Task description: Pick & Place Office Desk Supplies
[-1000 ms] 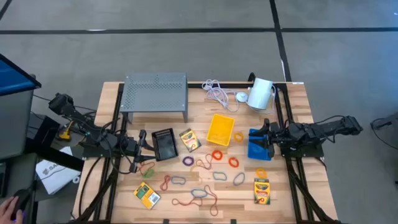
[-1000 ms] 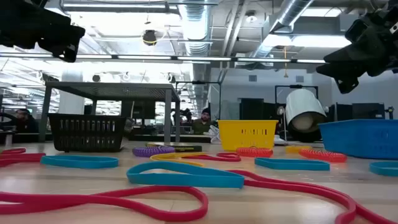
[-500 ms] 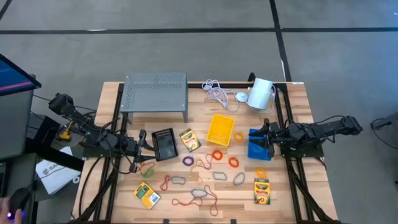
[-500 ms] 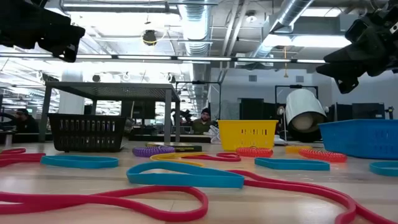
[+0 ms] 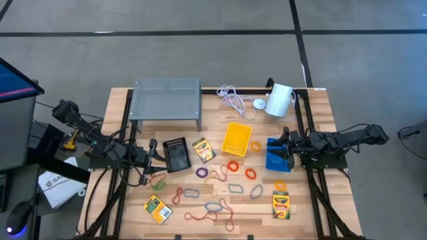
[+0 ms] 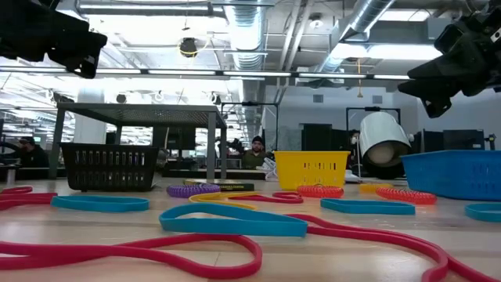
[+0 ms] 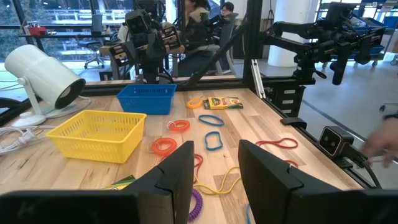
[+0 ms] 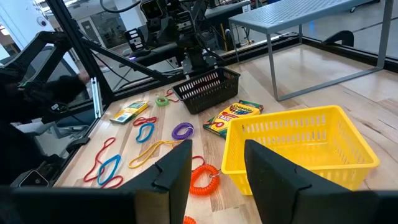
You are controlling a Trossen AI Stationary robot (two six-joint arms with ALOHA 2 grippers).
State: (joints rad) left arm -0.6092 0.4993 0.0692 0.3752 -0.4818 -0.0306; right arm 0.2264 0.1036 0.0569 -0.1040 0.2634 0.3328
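Coloured rubber-band loops (image 5: 233,166) lie scattered flat on the wooden table's near half. Three bins stand on the table: black (image 5: 176,154), yellow (image 5: 237,138) and blue (image 5: 276,155). Three crayon boxes lie flat on it: one by the black bin (image 5: 203,150), one near left (image 5: 157,209) and one near right (image 5: 281,204). My left gripper (image 7: 216,177) hovers open just left of the black bin, pointing toward the table's right. My right gripper (image 8: 217,174) hovers open over the blue bin, pointing toward the table's left. Nothing is between either pair of fingers.
A grey perforated metal stand (image 5: 167,100) stands at the far left. A white cable (image 5: 233,100) and a white cylinder (image 5: 280,100) lie at the far right. A person's hand (image 7: 380,142) shows beyond the table's near edge.
Both arms have kept still. A person's hand off the table's near left corner has drawn out of the high view.
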